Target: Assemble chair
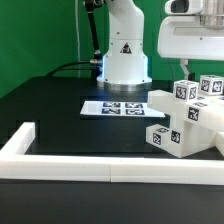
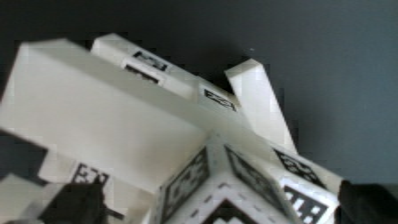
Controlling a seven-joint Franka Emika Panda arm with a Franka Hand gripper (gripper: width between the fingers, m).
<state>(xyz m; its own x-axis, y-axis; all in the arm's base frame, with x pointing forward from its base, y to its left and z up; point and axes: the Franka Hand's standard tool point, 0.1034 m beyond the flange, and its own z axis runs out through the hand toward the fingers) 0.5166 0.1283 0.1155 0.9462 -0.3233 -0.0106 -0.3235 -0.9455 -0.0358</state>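
Chair parts are sitting in a cluster on the black table [image 1: 50,110]: small white blocky plastic pieces of the chair [image 1: 188,118], stuck all over with square black-and-white tag markers, sitting just on the exterior view's right of the flat white marker board [image 1: 113,107] and touching its edge or nearly so. The pieces are joined in a raised structure, with two tagged cubes on top. The long low white border rail [image 1: 70,160] is running along the near side of the table, in front of the cluster and apart from it.

The white robot arm's base [image 1: 124,50] is standing behind the marker board. The arm's pincer end [image 1: 192,55] is hanging right above the chair cluster, at the frame's edge, with one finger's dark tip showing behind the left cube.

Wrist view is looking straight down on the chair [image 2: 160,110], filling most of the picture, with dark finger shapes low in the frame. Pincer is spread wide, released, gripping nothing.
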